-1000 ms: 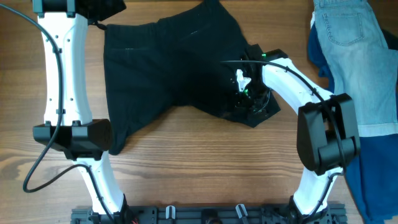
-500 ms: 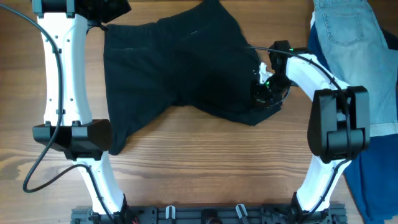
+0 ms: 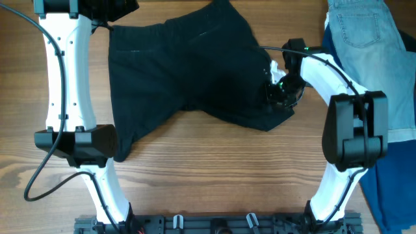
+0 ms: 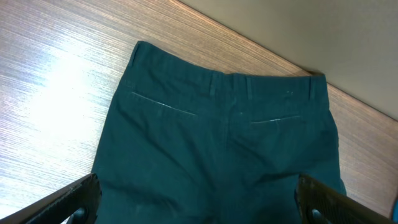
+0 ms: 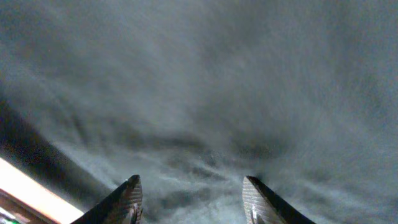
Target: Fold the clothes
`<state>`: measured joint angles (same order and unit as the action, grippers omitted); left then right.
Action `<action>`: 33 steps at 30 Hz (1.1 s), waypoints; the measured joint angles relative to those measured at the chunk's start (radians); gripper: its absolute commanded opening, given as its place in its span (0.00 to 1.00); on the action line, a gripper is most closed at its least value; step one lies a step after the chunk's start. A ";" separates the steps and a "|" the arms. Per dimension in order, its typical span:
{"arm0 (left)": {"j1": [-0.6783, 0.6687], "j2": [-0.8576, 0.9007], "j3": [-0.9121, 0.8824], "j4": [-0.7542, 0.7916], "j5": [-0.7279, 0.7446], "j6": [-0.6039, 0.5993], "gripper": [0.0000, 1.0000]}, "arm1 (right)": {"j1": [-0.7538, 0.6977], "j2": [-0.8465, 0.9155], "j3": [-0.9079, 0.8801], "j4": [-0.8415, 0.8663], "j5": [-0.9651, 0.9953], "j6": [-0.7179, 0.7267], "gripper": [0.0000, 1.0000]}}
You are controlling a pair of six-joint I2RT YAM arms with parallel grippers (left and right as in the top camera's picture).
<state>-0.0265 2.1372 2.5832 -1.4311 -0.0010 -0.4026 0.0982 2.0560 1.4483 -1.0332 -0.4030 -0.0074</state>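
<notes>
Spanning the overhead view, a wood-grain surface [image 3: 214,188]; beyond its far edge, in the left wrist view, a plain beige area [image 4: 311,31]. Black shorts [image 3: 188,71] lay spread flat at centre, waistband toward the far side. A light blue denim garment [image 3: 367,58] lay over a royal blue cloth [image 3: 390,175] at the right edge. Left jaws stood wide apart above the shorts, holding nothing. Right jaws stood partly apart, down on the shorts' right leg. Since a second before, the right arm [image 3: 318,75] had shifted rightward toward the hem; shorts and left arm [image 3: 65,78] were unchanged.
</notes>
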 measured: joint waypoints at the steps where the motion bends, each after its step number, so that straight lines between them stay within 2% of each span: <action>1: 0.000 0.000 0.000 0.001 0.000 0.000 1.00 | 0.001 -0.019 0.001 0.006 0.003 -0.049 0.58; 2: 0.000 0.000 0.000 0.002 0.000 0.000 1.00 | 0.002 -0.040 0.001 0.015 0.007 -0.094 0.64; 3: 0.000 0.000 0.000 0.002 0.000 0.000 1.00 | 0.004 -0.063 0.006 0.019 0.012 -0.140 0.75; 7: 0.000 0.000 0.000 0.002 0.000 0.000 1.00 | 0.013 -0.092 0.017 0.021 0.090 -0.186 0.86; 8: 0.000 0.000 0.000 0.002 0.000 0.000 0.99 | 0.015 -0.092 0.017 0.012 0.154 -0.169 0.95; 11: 0.000 0.000 0.000 0.002 0.000 0.000 0.98 | 0.014 -0.092 0.037 -0.044 0.240 -0.137 0.95; 12: 0.000 0.000 0.000 0.002 0.000 0.000 0.98 | 0.014 -0.091 0.069 -0.082 0.265 -0.122 0.89; 13: 0.000 0.000 0.000 0.003 0.000 0.000 0.98 | 0.014 -0.091 0.111 -0.112 0.278 -0.112 0.78; 15: 0.000 0.000 0.000 0.005 0.000 0.000 0.98 | 0.014 -0.091 0.196 -0.156 0.294 -0.095 0.63; 18: 0.000 0.000 0.000 0.005 0.000 0.000 0.98 | 0.015 -0.091 0.375 -0.249 0.308 -0.068 0.54; 19: 0.000 0.000 0.000 0.005 0.000 0.000 0.98 | 0.015 -0.091 0.412 -0.265 0.310 -0.061 0.43; 20: 0.000 0.000 0.000 0.003 0.000 0.000 0.98 | 0.016 -0.091 0.465 -0.303 0.311 -0.049 0.24; 21: 0.000 0.000 0.000 0.002 0.000 0.000 0.98 | 0.017 -0.092 0.504 -0.328 0.310 -0.041 0.15; 26: 0.000 0.000 0.000 -0.015 0.000 0.000 0.98 | 0.050 -0.096 0.542 -0.441 0.331 0.008 0.06; 33: 0.000 0.000 0.000 -0.030 0.000 0.000 0.98 | 0.172 -0.097 0.501 -0.477 0.417 0.087 0.05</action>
<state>-0.0265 2.1372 2.5832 -1.4609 -0.0010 -0.4023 0.2699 1.9594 1.9491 -1.5101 0.0135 0.0799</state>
